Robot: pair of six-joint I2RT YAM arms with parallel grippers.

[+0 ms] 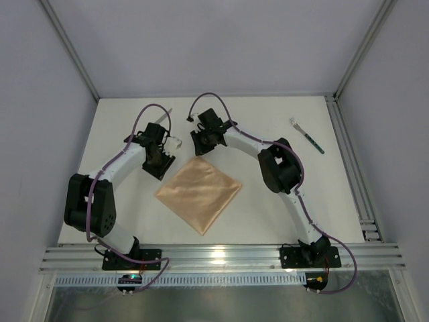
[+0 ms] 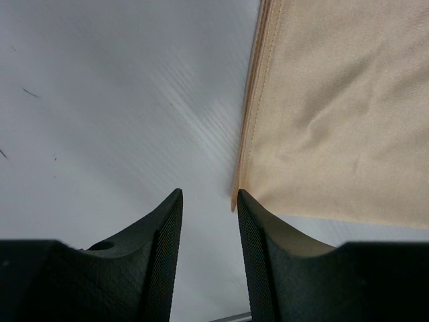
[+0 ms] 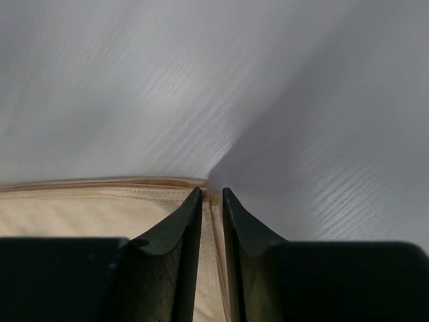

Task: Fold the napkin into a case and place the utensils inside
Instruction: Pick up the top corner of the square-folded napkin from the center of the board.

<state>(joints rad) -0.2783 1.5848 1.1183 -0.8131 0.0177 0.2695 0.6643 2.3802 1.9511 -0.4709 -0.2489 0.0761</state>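
The peach-orange napkin lies as a folded square, turned like a diamond, in the middle of the table. My right gripper sits at its far corner, and in the right wrist view the narrow jaws are slightly open at the stitched hem. My left gripper hangs over the napkin's upper left side. In its own view it is open over bare table, with a napkin corner just beside the right fingertip. The fork lies far right. The knife's silver end shows behind the left arm.
White table inside a walled frame, with an aluminium rail along the near edge and a rail on the right side. The two arm bases stand on the near rail.
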